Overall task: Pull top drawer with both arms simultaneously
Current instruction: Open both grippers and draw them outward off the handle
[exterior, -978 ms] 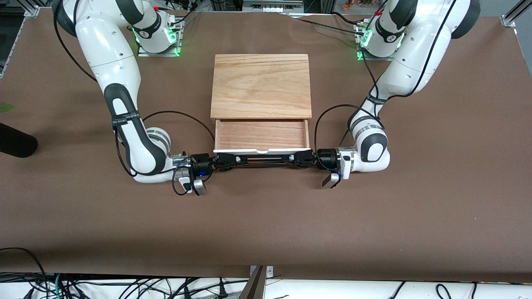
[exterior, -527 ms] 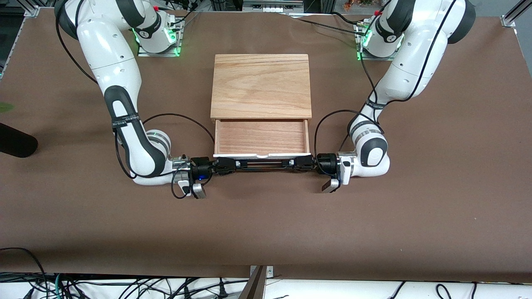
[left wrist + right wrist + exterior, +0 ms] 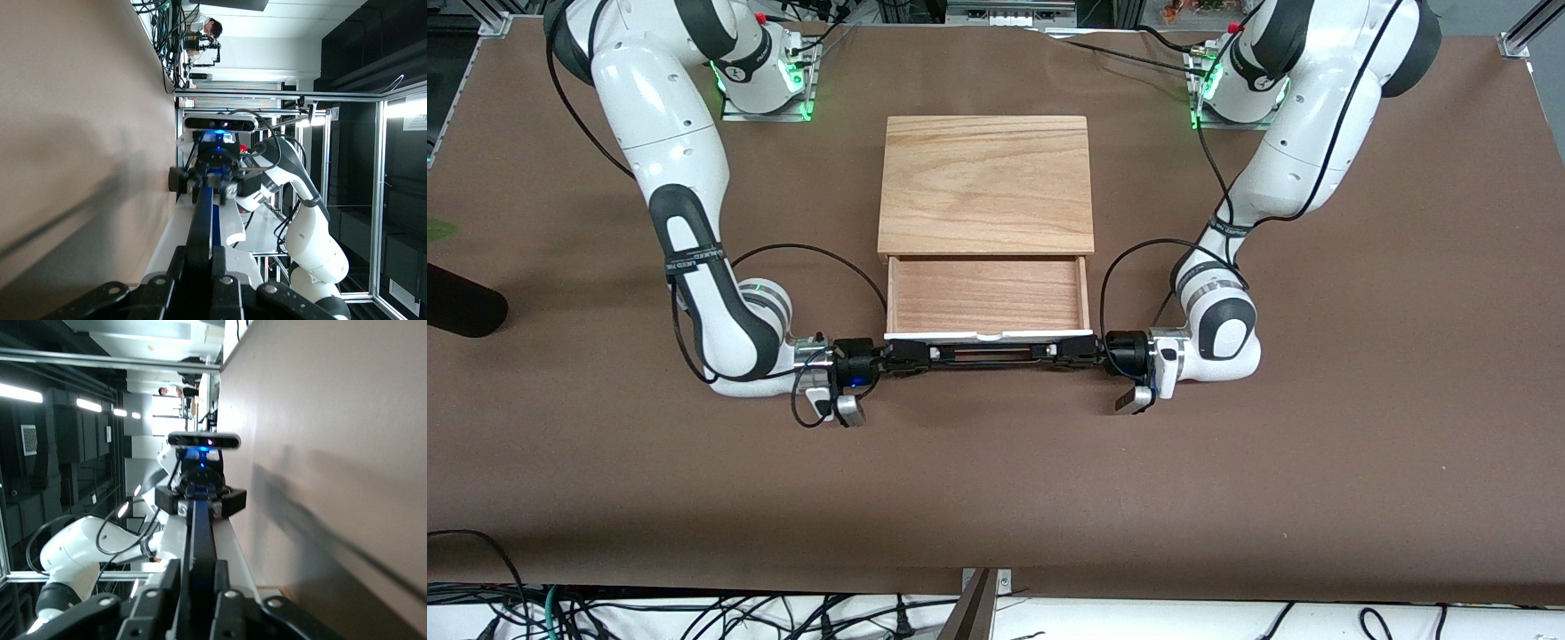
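The top drawer (image 3: 987,293) stands pulled out of the wood-topped cabinet (image 3: 985,182), its light-wood tray bare inside. Its white front panel (image 3: 987,335) faces the front camera, and the black bar handle (image 3: 989,353) runs along it. My left gripper (image 3: 1063,352) is shut on the handle's end toward the left arm. My right gripper (image 3: 916,352) is starting to open around the end toward the right arm. In the left wrist view the handle (image 3: 202,213) runs out from between the left gripper (image 3: 200,257) fingers. The right wrist view shows the handle (image 3: 200,533) between the right gripper (image 3: 200,570) fingers.
A black cylinder (image 3: 463,307) lies at the table's edge toward the right arm's end. Cables and a metal bracket (image 3: 983,604) sit along the edge nearest the front camera. Brown table (image 3: 996,480) spreads wide in front of the drawer.
The drawer has slid a little farther out toward the front camera, and both grippers have moved with the handle. The left gripper is now almost still, while the right gripper is moving and starting to open.
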